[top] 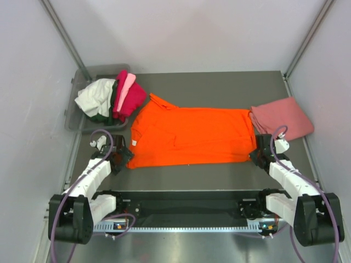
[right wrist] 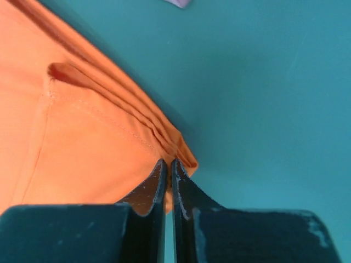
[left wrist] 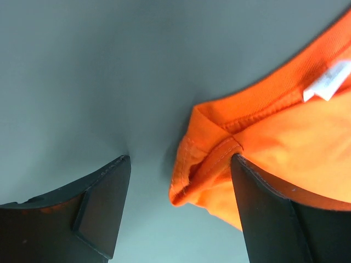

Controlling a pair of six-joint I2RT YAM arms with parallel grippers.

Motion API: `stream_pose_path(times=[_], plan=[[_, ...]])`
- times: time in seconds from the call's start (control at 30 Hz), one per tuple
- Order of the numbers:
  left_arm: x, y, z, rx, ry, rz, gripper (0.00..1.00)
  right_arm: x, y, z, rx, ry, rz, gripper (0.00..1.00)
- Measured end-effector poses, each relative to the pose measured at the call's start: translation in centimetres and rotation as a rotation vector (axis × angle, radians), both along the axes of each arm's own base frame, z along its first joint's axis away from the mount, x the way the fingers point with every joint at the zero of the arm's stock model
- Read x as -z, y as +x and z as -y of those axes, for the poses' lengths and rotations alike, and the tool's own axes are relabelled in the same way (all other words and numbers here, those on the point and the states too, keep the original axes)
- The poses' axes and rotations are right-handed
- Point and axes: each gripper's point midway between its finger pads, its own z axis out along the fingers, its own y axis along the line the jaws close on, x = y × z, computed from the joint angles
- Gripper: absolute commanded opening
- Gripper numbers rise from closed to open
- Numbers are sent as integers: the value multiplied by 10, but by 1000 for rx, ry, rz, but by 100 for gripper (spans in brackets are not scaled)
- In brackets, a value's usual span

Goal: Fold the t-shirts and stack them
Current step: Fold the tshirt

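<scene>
I am working on the orange t-shirt point(top: 192, 137), which is lying spread flat across the middle of the surface point(top: 219, 87), long side running left to right. My right tool point(right wrist: 169, 164) is pinching the near right corner of it: the fingers are pressed together with the bunched hem caught at their tips. My left tool point(left wrist: 180, 161) is standing wide over the near left corner, one finger on bare surface and the other beside the rolled edge near the white tag point(left wrist: 329, 82), so the cloth is sitting in the gap but is not gripped yet.

I judge I am taking both near corners so the near edge can be lifted evenly and carried over in one straight fold. The salmon-pink t-shirt point(top: 282, 119) is lying folded at the far right, just touching the orange one, likely as the start of the stack. More shirts are waiting heaped in the grey bin point(top: 77, 118) at far left.
</scene>
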Motion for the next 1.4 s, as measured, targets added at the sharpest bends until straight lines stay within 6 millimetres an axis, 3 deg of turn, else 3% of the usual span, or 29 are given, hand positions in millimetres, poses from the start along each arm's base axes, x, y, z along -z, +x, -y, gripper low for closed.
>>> stream_pose_path(times=[0.17,0.27,0.3,0.37,0.4,0.5,0.7,0.77,0.8,0.87,0.9,1.13,1.4], plan=[[1,2,-7,-49,25,-20,77,-3,-14,2,42,16,-34,0],[2,3,-8,-57,29,-30,77,-17,-22,4,72,28,10,0],[2,3,-8,-57,30,-32,77,-23,-23,5,83,33,42,5],[2,4,-7,-54,30,-34,77,-32,-25,6,95,44,84,32],[2,4,-7,-53,29,-35,77,-34,-27,7,102,44,96,61],[2,4,-6,-42,28,-39,77,-35,-31,12,100,13,90,85],[1,10,2,2,-2,-20,73,-39,-29,19,69,-61,26,86],[0,15,7,21,-27,3,65,-45,-22,20,56,-74,32,86],[0,18,10,28,-40,16,56,-48,-19,20,50,-79,32,86],[2,21,14,33,-63,24,11,-50,-15,20,44,-86,29,85],[3,21,16,36,-74,23,0,-49,-13,20,42,-89,24,85],[3,9,16,7,-91,-8,0,-50,-7,21,31,-110,-2,84],[-19,-18,4,-69,-60,11,2,-66,9,23,39,-128,18,84]])
